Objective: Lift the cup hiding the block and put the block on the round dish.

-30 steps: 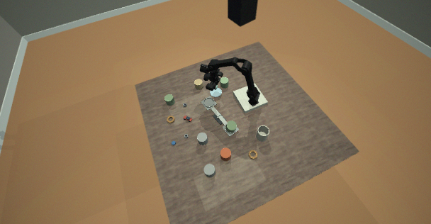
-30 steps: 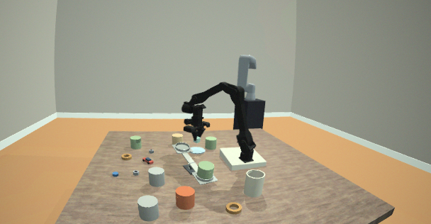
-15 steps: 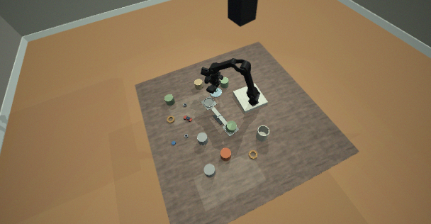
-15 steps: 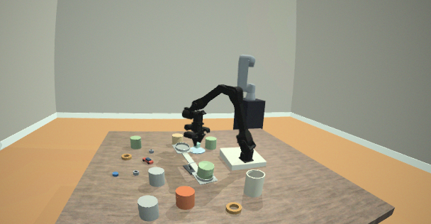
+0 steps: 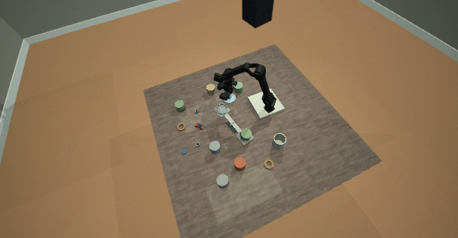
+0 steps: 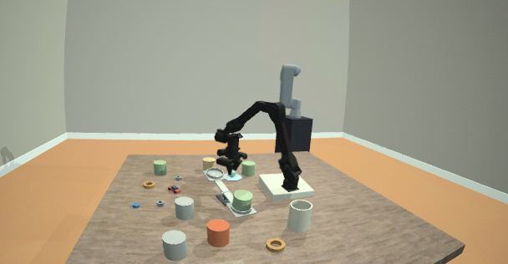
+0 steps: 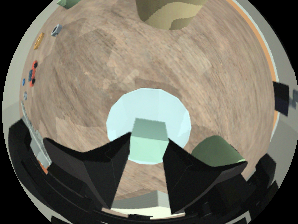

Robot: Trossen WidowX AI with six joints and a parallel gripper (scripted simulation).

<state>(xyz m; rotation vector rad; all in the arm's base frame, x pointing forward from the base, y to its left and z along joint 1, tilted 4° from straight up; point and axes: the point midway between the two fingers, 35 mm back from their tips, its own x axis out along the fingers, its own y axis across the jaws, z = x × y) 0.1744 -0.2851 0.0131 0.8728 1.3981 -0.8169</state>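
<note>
- Over the pale blue round dish (image 5: pixel 230 99) (image 6: pixel 234 178) (image 7: pixel 150 102), we have our end effector (image 6: pixel 232 173) (image 7: pixel 148 139) pinching the mint-green block (image 6: pixel 233 173) (image 7: pixel 149 141); we cannot tell whether the block touches it.
- On the balance (image 5: pixel 233 123) (image 6: pixel 224 190), we see a green cup (image 5: pixel 245 134) (image 6: pixel 242 200) on one end; the other end is bare.
- Beside the dish, we see another green cup (image 5: pixel 238 87) (image 6: pixel 248 169) (image 7: pixel 218 151) on the worktop (image 5: pixel 309 142) (image 6: pixel 342 212) (image 7: pixel 100 75).
</note>
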